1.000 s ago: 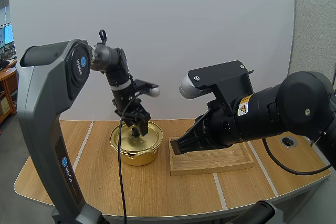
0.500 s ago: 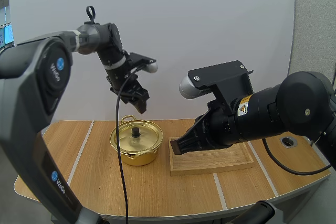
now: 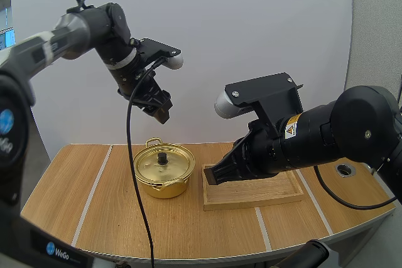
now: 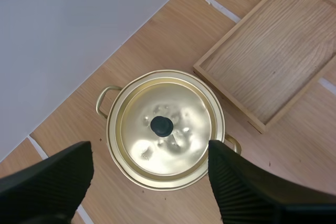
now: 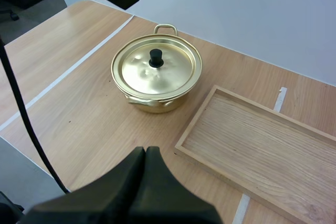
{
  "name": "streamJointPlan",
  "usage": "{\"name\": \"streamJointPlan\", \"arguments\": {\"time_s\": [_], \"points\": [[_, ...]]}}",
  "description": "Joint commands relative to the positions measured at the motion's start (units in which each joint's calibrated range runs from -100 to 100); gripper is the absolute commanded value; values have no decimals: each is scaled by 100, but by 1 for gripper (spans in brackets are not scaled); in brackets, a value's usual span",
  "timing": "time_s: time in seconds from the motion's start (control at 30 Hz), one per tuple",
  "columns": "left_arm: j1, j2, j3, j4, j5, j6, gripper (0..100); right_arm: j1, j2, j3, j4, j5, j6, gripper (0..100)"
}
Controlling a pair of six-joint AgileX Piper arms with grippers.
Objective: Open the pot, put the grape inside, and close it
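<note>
While the lid [image 4: 164, 128] is sitting on the pot [image 3: 164, 186], I'm hovering left jaws wide, right jaws pressed together, judging the task probably done.

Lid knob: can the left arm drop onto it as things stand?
Probably yes. The left jaws stand open, high above the pot, and the knob on the closed lid shows bare, nothing between. The right jaws, shut, sit by the tray, clear of that path.

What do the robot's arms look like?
The left arm is grey and black with a round blue logo. The right arm is bulky and black with a yellow warning sticker. The left tool and right tool are black.
</note>
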Motion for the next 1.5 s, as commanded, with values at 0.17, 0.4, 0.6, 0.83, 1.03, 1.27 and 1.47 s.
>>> {"name": "streamJointPlan", "arguments": {"time_s": [0.17, 0.4, 0.6, 0.83, 1.03, 1.27, 1.47], "points": [[-8, -1024, 592, 3, 0, -208, 100, -25, -46, 10, 16, -29, -41, 0], [-8, -1880, 847, 3, 0, -551, 99, -25, -46, 10, 16, -29, -41, 0], [-8, -2607, 895, 3, 0, -698, 58, -25, -46, 10, 28, 157, -41, 0], [-8, -3560, 895, -43, 0, -698, 0, -78, -321, 10, 28, 209, -41, 0], [-8, -4231, 895, -358, 0, -995, 0, -125, -696, 10, 194, 307, -41, 0], [-8, -4969, 1194, -575, 0, -1154, 0, -232, -1068, 10, 194, 668, 66, 0], [-8, -5860, 2208, -575, 0, -1394, 0, -377, -1479, 10, 194, 708, 144, 0]]}}
